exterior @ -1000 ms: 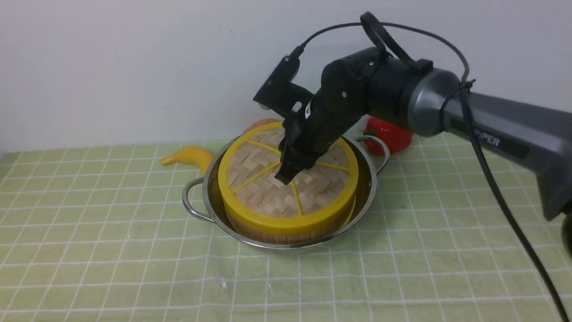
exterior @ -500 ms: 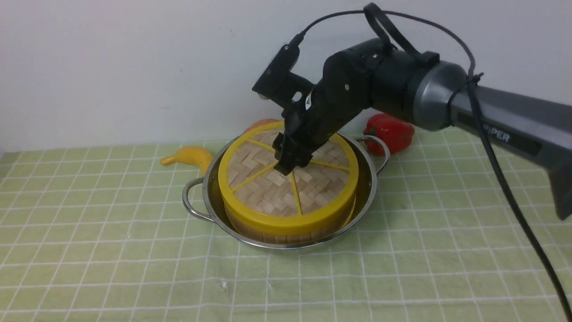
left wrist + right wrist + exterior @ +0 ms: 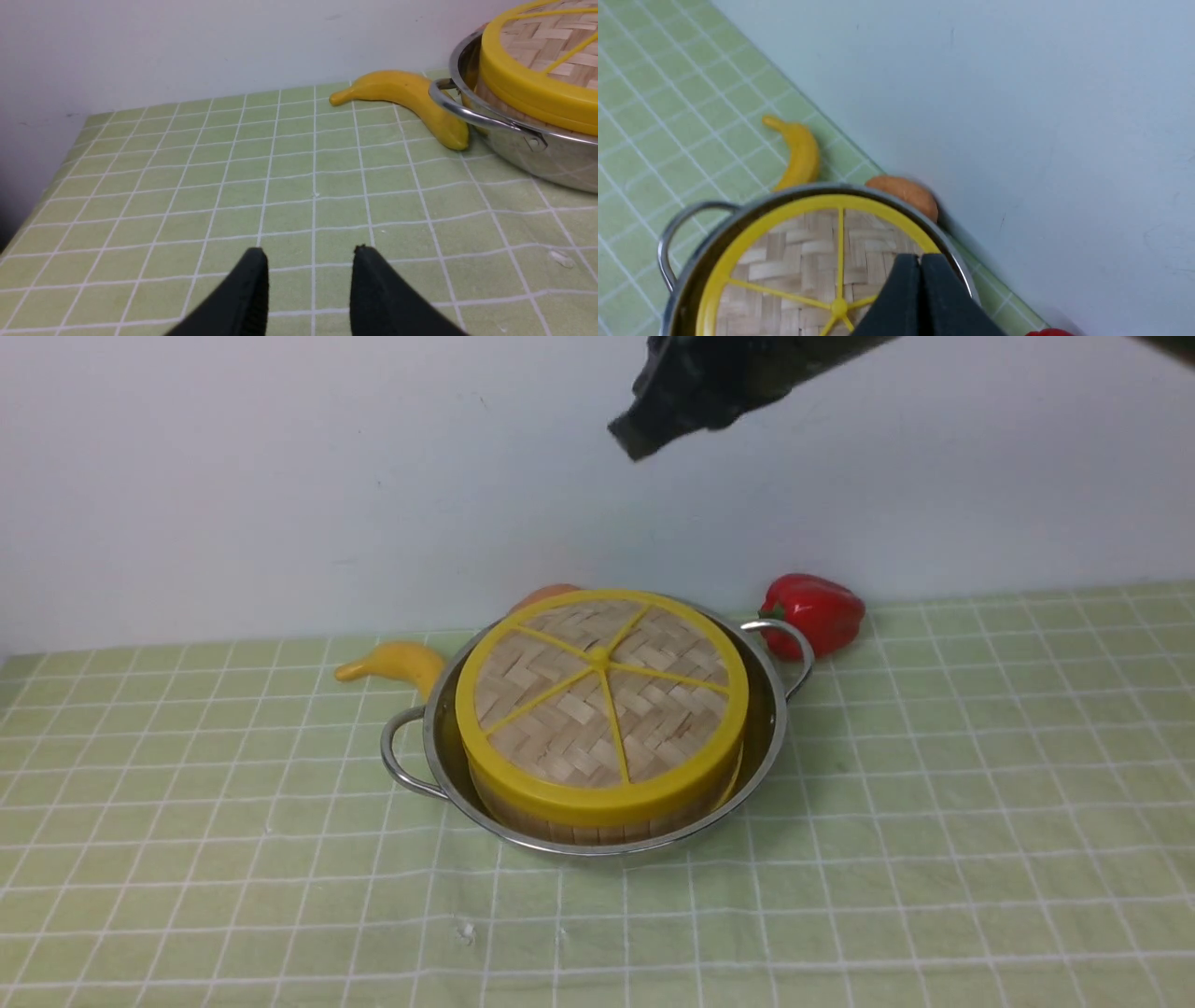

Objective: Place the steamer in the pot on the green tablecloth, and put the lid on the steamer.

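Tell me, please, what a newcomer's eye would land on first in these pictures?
Probably the yellow-rimmed woven bamboo lid, capping the slatted bamboo steamer inside the shiny steel pot mid-cloth. Next, the glossy red bell pepper by the wall and the yellow banana beside the pot's left handle.

No writing, label, brand, number or sign can be read anywhere in the three views.
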### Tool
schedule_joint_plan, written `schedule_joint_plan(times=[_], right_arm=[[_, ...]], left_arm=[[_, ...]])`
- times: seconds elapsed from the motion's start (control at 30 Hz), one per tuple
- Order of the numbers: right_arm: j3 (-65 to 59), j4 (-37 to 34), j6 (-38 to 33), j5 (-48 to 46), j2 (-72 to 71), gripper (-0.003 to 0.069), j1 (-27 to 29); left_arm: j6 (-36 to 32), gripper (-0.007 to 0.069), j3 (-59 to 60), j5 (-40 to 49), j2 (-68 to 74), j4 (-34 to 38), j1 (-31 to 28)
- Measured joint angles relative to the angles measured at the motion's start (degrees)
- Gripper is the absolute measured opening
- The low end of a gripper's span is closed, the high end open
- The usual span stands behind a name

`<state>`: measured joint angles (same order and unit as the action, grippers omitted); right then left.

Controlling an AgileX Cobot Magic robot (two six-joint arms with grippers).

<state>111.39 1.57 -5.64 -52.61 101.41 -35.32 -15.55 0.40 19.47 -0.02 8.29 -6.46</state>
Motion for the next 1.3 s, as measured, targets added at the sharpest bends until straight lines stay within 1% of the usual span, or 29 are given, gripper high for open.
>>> schedule_joint_plan(times=[0.17,0.43,0.53,0.67,0.7,0.77,0.9,1.0,1.1,1.13,1.17,1.2,1.23,1.3], right_arm=[[0.00,-1.57,3.91,2.61,-2.79,-0.0014,0.00],[0.00,-2.54,4.85,4.09,-2.85,-0.0003,0.00],[0.00,-2.54,4.99,3.90,-2.97,0.0001,0.00],[-2.78,-2.54,4.99,0.62,-6.03,0.0005,0.00],[-7.12,-1.92,5.19,-1.35,-9.49,0.0007,0.00],[-13.38,-1.12,5.64,-2.37,-15.44,0.0009,0.00],[-29.49,-0.59,8.85,0.01,-29.11,0.0018,0.73],[-44.15,-0.54,11.96,5.95,-40.39,0.0028,3.28],[-59.21,-0.25,14.64,13.97,-51.98,0.0038,7.91],[-66.44,-0.07,15.53,18.48,-57.62,0.0041,9.99],[-70.38,0.01,15.93,21.11,-60.76,0.0044,11.40],[-72.29,0.02,16.00,21.75,-61.51,0.0045,12.07],[-79.42,0.07,16.24,27.72,-68.25,0.0048,14.66],[-87.26,0.07,16.44,33.39,-74.11,0.0054,17.55]], left_arm=[[0.05,0.0243,0.00,0.00,0.00,0.00,0.00],[0.05,0.0243,0.00,0.00,0.00,0.00,0.00],[0.05,0.0243,0.00,0.00,0.00,0.00,0.00],[0.05,0.0243,0.00,0.00,0.00,0.05,0.00],[0.05,0.0243,0.00,0.00,0.00,0.05,0.00],[0.05,0.0243,0.00,0.00,0.00,0.05,0.00],[0.05,0.0243,0.00,0.00,0.00,0.05,0.00],[0.05,0.0243,0.00,0.00,0.00,0.05,0.00],[0.05,0.0243,0.00,0.00,0.00,0.05,0.00],[0.05,0.0243,0.00,0.00,0.00,0.05,0.00],[0.05,0.0243,0.00,0.00,0.00,0.05,0.00],[0.05,0.0243,0.00,0.00,0.00,0.05,0.00],[0.05,0.0243,0.00,0.00,0.00,0.05,0.00],[0.05,0.0243,0.00,0.00,0.00,0.05,0.00]])
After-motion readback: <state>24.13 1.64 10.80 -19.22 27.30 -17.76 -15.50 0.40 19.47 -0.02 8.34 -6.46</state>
